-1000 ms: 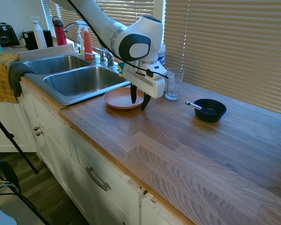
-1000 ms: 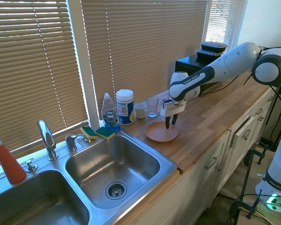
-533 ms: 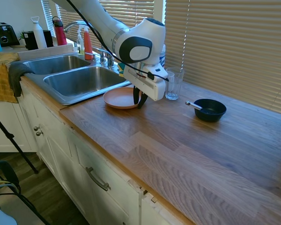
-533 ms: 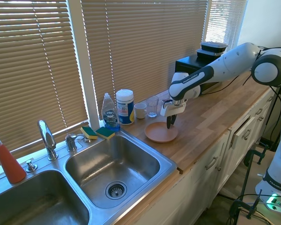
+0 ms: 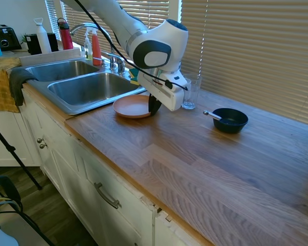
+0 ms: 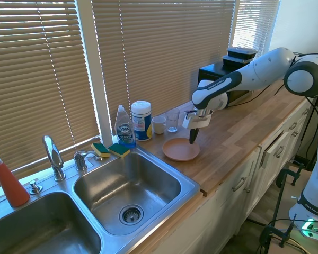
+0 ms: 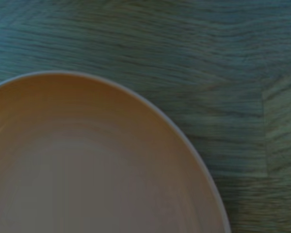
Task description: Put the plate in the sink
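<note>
Plate [image 5: 132,106] lies flat on the wooden counter [image 5: 195,164], just beside the sink [image 5: 87,88] rim, not yet in a basin. Gripper [image 5: 154,106] has closed since a second ago: the fingers, then spread over the plate's edge farthest from the sink, now pinch that rim. The plate has slid slightly toward the sink. Judgement: grasp established; lifting and carrying over the near basin remain.
</note>
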### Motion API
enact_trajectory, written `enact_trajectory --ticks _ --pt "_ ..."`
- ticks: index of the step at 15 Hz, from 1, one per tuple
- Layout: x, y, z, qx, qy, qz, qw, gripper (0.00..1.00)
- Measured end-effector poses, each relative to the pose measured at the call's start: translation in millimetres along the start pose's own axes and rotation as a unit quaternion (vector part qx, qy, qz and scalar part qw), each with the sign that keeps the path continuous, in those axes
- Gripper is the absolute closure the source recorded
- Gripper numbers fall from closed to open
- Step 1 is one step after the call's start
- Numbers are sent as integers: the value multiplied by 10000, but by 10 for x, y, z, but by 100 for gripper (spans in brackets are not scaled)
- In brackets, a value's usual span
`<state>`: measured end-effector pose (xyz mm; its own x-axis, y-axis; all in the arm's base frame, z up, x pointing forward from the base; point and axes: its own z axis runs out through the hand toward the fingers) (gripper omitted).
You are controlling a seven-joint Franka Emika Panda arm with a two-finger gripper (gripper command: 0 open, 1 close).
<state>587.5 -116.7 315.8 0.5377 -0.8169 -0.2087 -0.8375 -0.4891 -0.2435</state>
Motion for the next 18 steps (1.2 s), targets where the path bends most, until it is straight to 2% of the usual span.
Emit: enact_trajectory --ticks 3,7,12,14,18 --pt "31 13 -53 152 -157 -62 9997 100" --pt "-75 -128 -317 402 -173 -158 9989 100" --pt "-686 -623 -719 721 -60 -471 9963 100" --pt "-1035 -886 -694 721 -38 -580 9957 100" --pt "-1817 -1472 -558 525 133 -836 9950 100"
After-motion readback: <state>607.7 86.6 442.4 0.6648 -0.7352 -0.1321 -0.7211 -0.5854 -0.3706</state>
